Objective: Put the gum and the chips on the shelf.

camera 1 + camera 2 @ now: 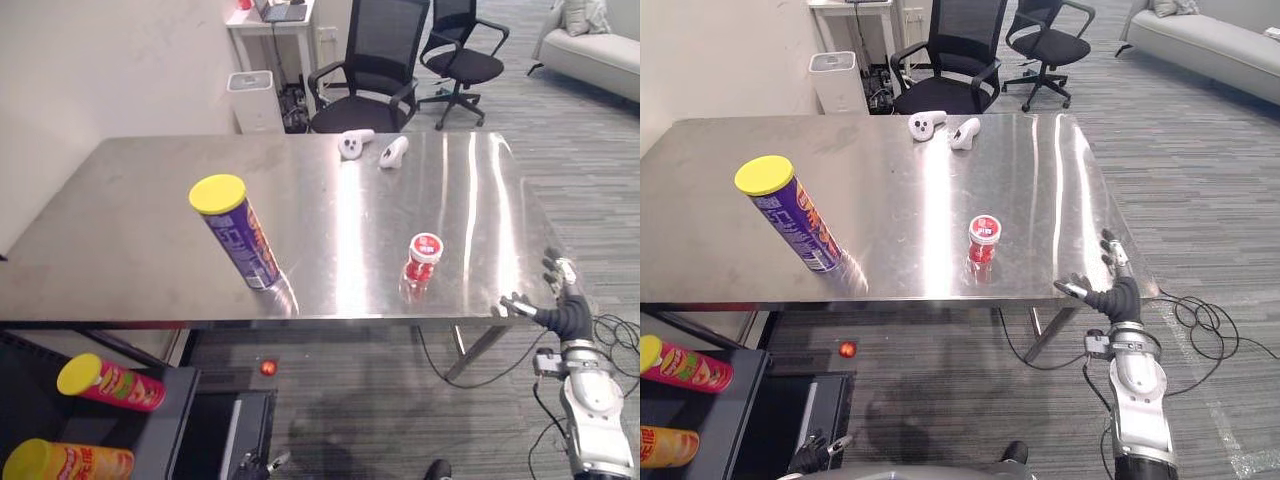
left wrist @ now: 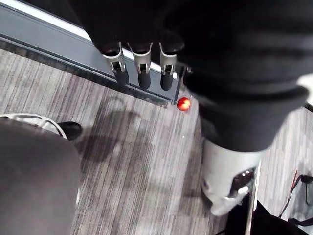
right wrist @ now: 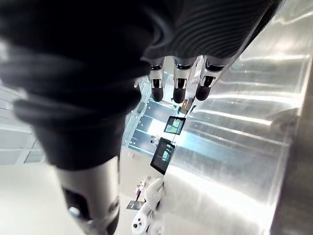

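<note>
Head-camera and wrist views of the work area. A stainless-steel table (image 1: 120, 250) lay before the robot. The purple chips can (image 1: 240, 235), capped with a yellow lid, stood on its base on the left part of the table, close to the near edge. The gum bottle (image 1: 422, 260), red with a white lid, stood upright to its right, also near that edge and well apart from the can. Neither was touched by a hand. Two white controllers (image 1: 352, 145) lay side by side at the far edge, with two black office chairs (image 1: 370, 70) and a pale sofa (image 1: 590, 45) beyond.

The dark shelf (image 1: 178, 400) sat low at the robot's left, below the table edge. It bore a red chips can (image 1: 110, 383) and an orange chips can (image 1: 65, 463), both yellow-lidded and standing on their bases. A small red round object (image 1: 267, 367) lay on the carpet under the table.

The right hand (image 1: 560, 300) was just beside the near right corner of the table, its fingers (image 3: 178, 90) straight and spread, grasping nothing. The left hand (image 2: 142, 68) hung low over the carpet, its fingers straight and likewise empty.
</note>
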{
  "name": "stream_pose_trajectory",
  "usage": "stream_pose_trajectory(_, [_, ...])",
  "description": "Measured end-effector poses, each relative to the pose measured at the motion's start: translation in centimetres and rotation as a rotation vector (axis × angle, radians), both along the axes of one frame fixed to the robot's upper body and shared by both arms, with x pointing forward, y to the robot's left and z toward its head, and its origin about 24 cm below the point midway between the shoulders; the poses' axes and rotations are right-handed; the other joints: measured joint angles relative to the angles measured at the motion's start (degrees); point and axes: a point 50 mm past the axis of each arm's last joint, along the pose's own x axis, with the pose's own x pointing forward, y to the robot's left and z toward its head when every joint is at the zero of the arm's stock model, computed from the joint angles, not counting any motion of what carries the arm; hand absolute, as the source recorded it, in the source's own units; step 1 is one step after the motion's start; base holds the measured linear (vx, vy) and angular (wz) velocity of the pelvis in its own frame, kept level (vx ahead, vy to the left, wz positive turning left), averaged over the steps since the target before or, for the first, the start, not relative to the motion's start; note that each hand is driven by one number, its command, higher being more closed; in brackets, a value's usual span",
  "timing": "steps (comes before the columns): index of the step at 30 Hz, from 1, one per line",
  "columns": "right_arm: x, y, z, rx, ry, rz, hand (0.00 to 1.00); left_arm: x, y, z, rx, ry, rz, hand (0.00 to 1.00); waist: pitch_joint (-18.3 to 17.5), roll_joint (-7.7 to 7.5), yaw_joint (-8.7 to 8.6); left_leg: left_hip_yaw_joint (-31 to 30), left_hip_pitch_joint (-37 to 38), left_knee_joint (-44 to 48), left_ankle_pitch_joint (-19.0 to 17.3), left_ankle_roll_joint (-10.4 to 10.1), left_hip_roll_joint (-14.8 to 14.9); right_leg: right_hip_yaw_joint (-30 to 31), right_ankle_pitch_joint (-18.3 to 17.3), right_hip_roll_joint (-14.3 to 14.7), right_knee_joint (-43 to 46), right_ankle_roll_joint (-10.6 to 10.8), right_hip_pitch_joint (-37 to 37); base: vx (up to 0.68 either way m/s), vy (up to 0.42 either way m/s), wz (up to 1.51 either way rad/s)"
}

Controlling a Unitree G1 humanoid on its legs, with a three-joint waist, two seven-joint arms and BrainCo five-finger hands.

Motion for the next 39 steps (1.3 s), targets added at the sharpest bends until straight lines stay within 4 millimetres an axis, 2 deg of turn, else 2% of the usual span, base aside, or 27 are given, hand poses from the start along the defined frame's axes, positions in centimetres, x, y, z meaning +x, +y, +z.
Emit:
stream_pose_trajectory(3, [0.7, 1.0, 0.3, 0.001, -0.013, 0.042, 0.00, 0.0, 0.1, 0.0, 0.003, 0.002, -0.002, 0.00, 0.4, -0.12, 0.13, -1.0, -0.7, 0.1, 0.0, 0.0, -0.1, -0.9, 0.0, -0.2, 0.0, 0.0, 0.0, -0.02, 0.008, 0.14])
stream_pose_trajectory(7, [1.5, 2.1, 0.4, 0.005, -0.016, 0.088, 0.00, -0.2, 0.1, 0.0, 0.005, 0.011, -0.011, 0.00, 0.4, -0.16, 1.35, -1.7, -1.0, 0.4, 0.0, 0.0, -0.1, -1.2, 0.0, -0.3, 0.0, 0.0, 0.1, -0.01, 0.007, 0.10])
stream_pose_trajectory(12, [2.2, 2.9, 0.8, 0.006, -0.033, 0.120, 0.00, -0.2, 0.3, 0.0, 0.010, 0.012, -0.011, 0.00, 0.8, -0.52, 1.83, -2.9, -1.7, 1.1, 0.0, 0.1, -0.1, -1.7, 0.0, -0.6, 0.1, 0.0, 0.4, -0.01, 0.004, 0.12])
stream_pose_trajectory(15, [2.5, 3.0, 1.1, 0.006, -0.048, 0.124, 0.00, -0.2, 0.3, 0.0, 0.011, 0.010, -0.010, 0.00, 1.3, -0.60, 2.46, -3.1, -1.8, 1.2, 0.0, 0.1, -0.1, -1.9, 0.0, -0.6, 0.1, 0.0, 0.5, -0.01, -0.002, 0.02])
stream_pose_trajectory(26, [3.9, 3.0, 1.1, 0.022, -0.047, 0.104, 0.00, -0.2, 0.5, 0.0, 0.022, 0.014, -0.025, 0.00, 2.5, -0.94, 2.70, -4.1, -1.9, 1.4, 0.1, 0.1, -0.1, -2.5, 0.0, -0.7, 0.0, 0.0, 1.0, -0.01, -0.003, 0.03])
stream_pose_trajectory(39, [4.3, 3.2, 1.6, 0.025, -0.066, 0.108, 0.00, -0.1, 0.6, 0.1, 0.032, 0.015, -0.036, 0.00, 3.9, -1.09, 3.20, -4.3, -2.4, 1.4, 0.2, 0.3, -0.2, -3.0, 0.0, -0.7, -0.1, 0.0, 0.9, 0.00, -0.002, 0.01])
